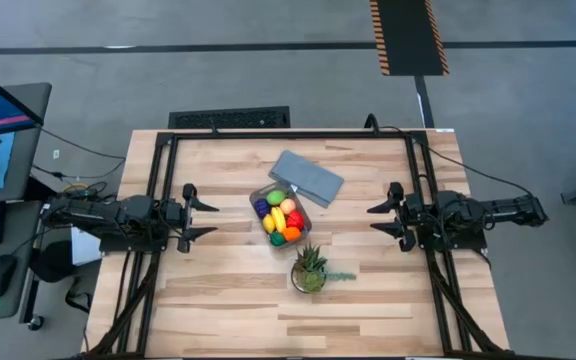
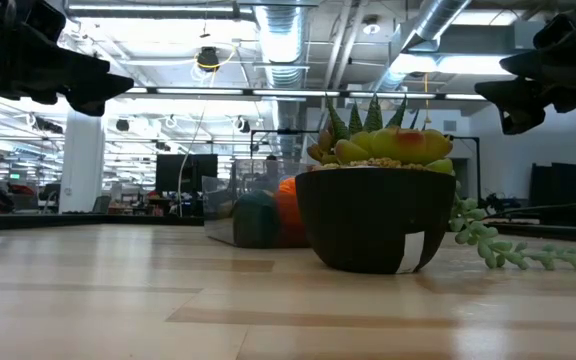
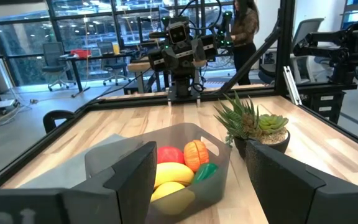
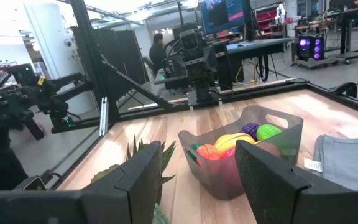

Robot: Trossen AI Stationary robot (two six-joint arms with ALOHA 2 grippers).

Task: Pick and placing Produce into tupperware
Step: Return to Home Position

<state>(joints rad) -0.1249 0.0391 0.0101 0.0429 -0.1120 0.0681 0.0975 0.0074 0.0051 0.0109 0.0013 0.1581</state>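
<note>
The clear tupperware tub (image 1: 280, 214) stands at the table's middle and holds the toy produce (image 1: 283, 220): yellow banana, red, orange, green and purple pieces. It also shows in the left wrist view (image 3: 166, 165) and the right wrist view (image 4: 241, 158). My left gripper (image 1: 203, 210) hovers open to the tub's left, above the table. My right gripper (image 1: 380, 218) hovers open to the tub's right. Neither touches anything.
A flat grey-blue cloth (image 1: 306, 178) lies just beyond the tub toward the far edge. A spiky green potted plant (image 1: 309, 268) stands near the tub on its near side. A black frame (image 1: 288, 135) rims the table. People stand in the room behind.
</note>
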